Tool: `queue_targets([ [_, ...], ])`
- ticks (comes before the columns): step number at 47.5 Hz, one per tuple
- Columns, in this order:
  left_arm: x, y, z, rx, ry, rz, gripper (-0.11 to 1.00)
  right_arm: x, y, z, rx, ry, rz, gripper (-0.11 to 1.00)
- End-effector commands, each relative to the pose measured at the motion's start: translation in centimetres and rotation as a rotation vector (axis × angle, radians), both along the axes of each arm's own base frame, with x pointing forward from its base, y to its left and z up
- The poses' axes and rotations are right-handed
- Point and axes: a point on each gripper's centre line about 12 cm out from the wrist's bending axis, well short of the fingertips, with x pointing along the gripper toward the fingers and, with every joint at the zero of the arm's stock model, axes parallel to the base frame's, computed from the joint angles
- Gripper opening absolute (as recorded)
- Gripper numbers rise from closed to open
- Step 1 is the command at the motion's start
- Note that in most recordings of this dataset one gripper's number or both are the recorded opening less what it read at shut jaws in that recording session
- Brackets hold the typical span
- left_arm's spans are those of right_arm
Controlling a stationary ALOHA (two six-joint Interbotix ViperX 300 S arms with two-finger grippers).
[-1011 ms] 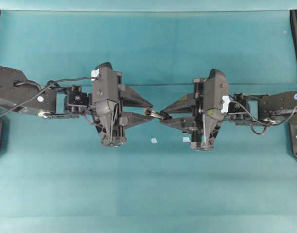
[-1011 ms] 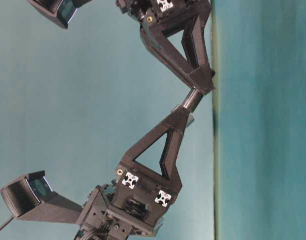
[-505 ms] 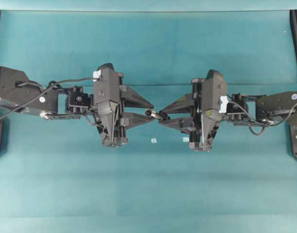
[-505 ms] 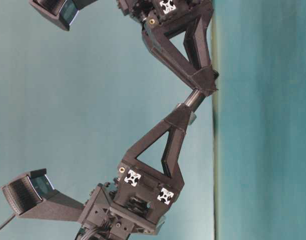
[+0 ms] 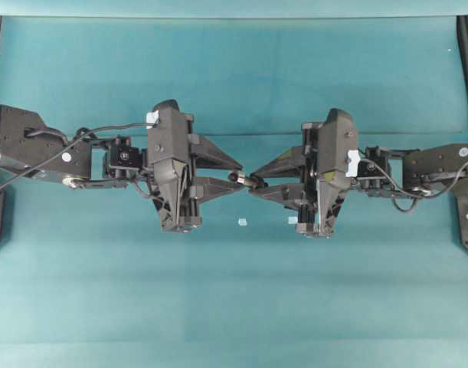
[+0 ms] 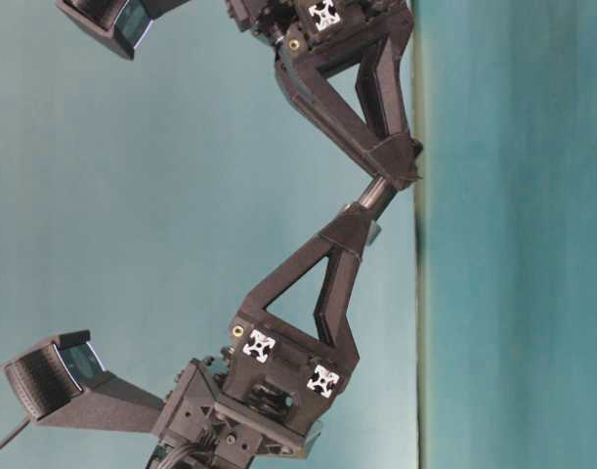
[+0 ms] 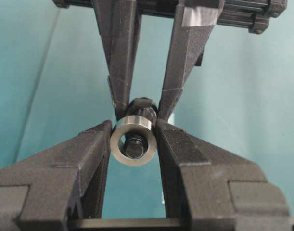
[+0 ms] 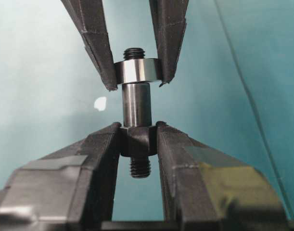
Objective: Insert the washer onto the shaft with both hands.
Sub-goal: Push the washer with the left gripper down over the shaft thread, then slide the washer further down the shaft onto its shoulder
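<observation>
- Left black gripper [image 7: 134,126] with long triangular fingers is partly closed, clamping the small silver-grey metal ring, the washer [image 7: 133,140], by its rim.
- Right black gripper [image 8: 137,126] is pinched nearly shut on the slim dark grey stepped metal shaft [image 8: 136,103].
- Washer sits on the shaft; the threaded tip pokes through it.
- Both meet in mid-air over the middle of the teal surface [image 5: 234,307].

Overhead: small silver-grey metal ring washer [image 5: 237,177] too small to resolve. Left wrist view: slim dark grey stepped metal shaft [image 7: 135,144] mostly hidden behind washer.
</observation>
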Motion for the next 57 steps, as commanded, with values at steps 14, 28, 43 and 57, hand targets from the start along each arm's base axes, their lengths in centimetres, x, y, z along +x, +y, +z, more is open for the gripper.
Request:
queue_targets([
  [14, 0.3, -0.3, 0.6, 0.004, -0.003, -0.01, 0.34, 0.7, -0.4, 1.7, 0.004, -0.074, -0.015, 0.0],
  [28, 0.8, -0.3, 0.9, 0.014, 0.036, -0.013, 0.34, 0.7, -0.4, 1.4, -0.001, -0.052, -0.012, 0.0],
  [43, 1.1, -0.2, 1.1, 0.016, 0.035, -0.014, 0.34, 0.8, -0.4, 1.4, -0.002, -0.051, -0.011, 0.0],
  [57, 1.4, -0.2, 1.4, 0.015, 0.028, -0.013, 0.34, 0.8, -0.4, 1.4, -0.003, -0.049, -0.01, 0.0],
])
